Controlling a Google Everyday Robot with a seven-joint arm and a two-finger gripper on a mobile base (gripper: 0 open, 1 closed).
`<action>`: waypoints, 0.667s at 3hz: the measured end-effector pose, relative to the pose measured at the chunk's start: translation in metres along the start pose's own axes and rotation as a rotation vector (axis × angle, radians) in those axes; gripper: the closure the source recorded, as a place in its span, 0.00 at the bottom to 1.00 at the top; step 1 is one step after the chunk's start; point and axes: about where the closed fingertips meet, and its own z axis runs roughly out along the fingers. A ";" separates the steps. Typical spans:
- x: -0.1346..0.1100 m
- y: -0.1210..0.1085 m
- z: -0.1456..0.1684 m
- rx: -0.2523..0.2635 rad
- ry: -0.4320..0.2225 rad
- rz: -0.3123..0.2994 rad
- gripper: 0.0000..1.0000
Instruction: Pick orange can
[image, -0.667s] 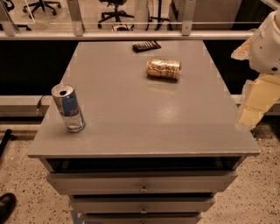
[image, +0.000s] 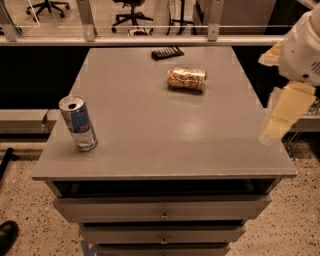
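Grey tabletop (image: 150, 140), orange can (image: 186, 79) unmoved; gripper (image: 281, 116) at right edge, slightly inward, open

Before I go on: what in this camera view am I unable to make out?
Camera view:
- Pale hand, at the grey table's right edge: arm cut off by the frame's right side.
- Shiny orange-gold can, lying on its side: underside hidden by itself.
- Flat black object, far edge: too small to identify.
- Grey drawers: contents behind shut fronts.

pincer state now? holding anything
pincer: open; by the right edge of the table, apart from the orange can lying on its side.
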 end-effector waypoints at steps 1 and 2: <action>-0.018 -0.023 0.024 0.009 -0.078 0.003 0.00; -0.040 -0.078 0.063 0.077 -0.180 0.006 0.00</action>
